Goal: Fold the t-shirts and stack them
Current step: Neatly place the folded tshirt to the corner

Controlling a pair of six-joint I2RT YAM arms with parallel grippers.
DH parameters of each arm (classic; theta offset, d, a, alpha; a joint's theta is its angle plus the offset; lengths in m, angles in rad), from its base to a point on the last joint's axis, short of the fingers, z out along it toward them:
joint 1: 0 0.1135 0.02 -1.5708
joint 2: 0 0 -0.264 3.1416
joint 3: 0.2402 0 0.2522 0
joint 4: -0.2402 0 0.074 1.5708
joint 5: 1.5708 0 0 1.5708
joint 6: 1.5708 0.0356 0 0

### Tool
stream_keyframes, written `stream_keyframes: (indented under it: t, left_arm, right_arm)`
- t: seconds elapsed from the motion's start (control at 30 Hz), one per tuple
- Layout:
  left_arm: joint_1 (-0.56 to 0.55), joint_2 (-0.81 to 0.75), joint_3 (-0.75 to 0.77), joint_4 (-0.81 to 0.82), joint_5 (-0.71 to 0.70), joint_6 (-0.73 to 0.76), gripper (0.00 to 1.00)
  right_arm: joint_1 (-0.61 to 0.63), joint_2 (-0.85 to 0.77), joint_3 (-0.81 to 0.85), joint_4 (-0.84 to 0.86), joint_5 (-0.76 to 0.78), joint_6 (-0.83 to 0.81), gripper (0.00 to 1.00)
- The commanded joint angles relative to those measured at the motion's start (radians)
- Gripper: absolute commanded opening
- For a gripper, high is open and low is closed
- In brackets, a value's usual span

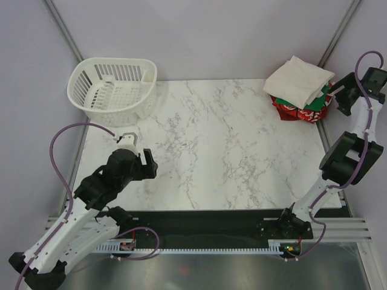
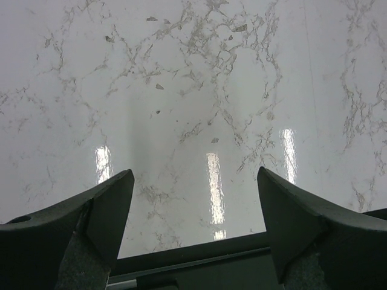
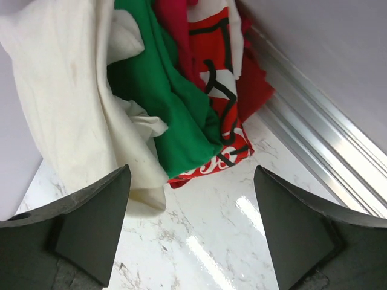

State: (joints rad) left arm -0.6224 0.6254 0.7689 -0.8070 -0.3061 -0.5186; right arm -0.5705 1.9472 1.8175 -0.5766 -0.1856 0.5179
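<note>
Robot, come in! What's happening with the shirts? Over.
Left gripper open, empty. Right gripper open, empty. Cream t-shirt atop green t-shirt, red t-shirt. Nothing blocking.

- A white marble-patterned table (image 1: 230,151) with grey veins fills the middle of the top view.
- Plain pale grey walls (image 1: 211,36) close it in at the back and on both sides.
- A left post (image 1: 66,27) and a right post (image 1: 338,30), both metal, slant up at the back corners.
- A black strip (image 1: 205,223) runs along the table's near edge, with a slotted rail (image 1: 199,244) just in front of it.
- In the right wrist view, a ribbed aluminium track (image 3: 314,139) lies where table meets wall.
- Bright streaks (image 2: 214,181) of reflected light gleam on the glossy tabletop.
</note>
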Motion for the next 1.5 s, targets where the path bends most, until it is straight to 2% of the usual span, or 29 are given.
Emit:
stream_keyframes:
  t: [0.0,0.13,0.27,0.3,0.33,0.43,0.53,0.6,0.77,1.07,1.13,1.3,1.47]
  left_arm:
    - [-0.005,-0.012,0.003,0.008,-0.025,-0.029,0.90]
    - [-0.008,-0.030,0.003,0.008,-0.033,-0.034,0.89]
    - [-0.007,-0.058,0.000,0.003,-0.042,-0.037,0.89]
    - [-0.007,-0.062,0.000,0.005,-0.041,-0.035,0.90]
    - [-0.007,-0.064,0.000,0.005,-0.041,-0.035,0.89]
    - [-0.005,-0.056,0.001,0.003,-0.041,-0.034,0.90]
    - [-0.005,-0.050,0.003,0.002,-0.041,-0.034,0.89]
    - [-0.007,-0.056,0.003,0.002,-0.044,-0.035,0.89]
    - [-0.005,-0.062,0.001,0.002,-0.047,-0.035,0.90]
    - [-0.005,-0.049,0.003,0.000,-0.047,-0.035,0.90]
    - [-0.007,-0.046,0.003,0.000,-0.047,-0.037,0.89]
    - [-0.007,-0.035,0.004,0.000,-0.047,-0.035,0.89]
    - [-0.007,-0.026,0.007,-0.001,-0.042,-0.032,0.89]
  right_arm:
    - [-0.190,-0.165,0.019,0.141,0.339,0.082,0.90]
    - [-0.158,-0.246,-0.073,0.242,0.129,0.109,0.81]
    - [-0.101,-0.271,-0.130,0.271,-0.039,0.125,0.49]
    - [-0.092,-0.269,-0.136,0.271,-0.051,0.129,0.40]
    - [-0.071,-0.274,-0.159,0.288,-0.066,0.139,0.26]
    - [-0.022,-0.283,-0.222,0.392,-0.150,0.160,0.07]
    - [0.033,-0.223,-0.222,0.510,-0.276,0.221,0.00]
    - [0.058,-0.164,-0.183,0.538,-0.384,0.274,0.00]
    - [0.103,0.030,-0.058,0.554,-0.463,0.315,0.01]
    - [0.064,0.121,-0.070,0.451,-0.269,0.165,0.06]
    - [0.043,0.084,-0.105,0.411,-0.218,0.133,0.06]
    - [0.014,-0.079,-0.194,0.287,0.113,0.051,0.11]
    - [0.029,-0.286,-0.296,0.276,0.150,0.025,0.23]
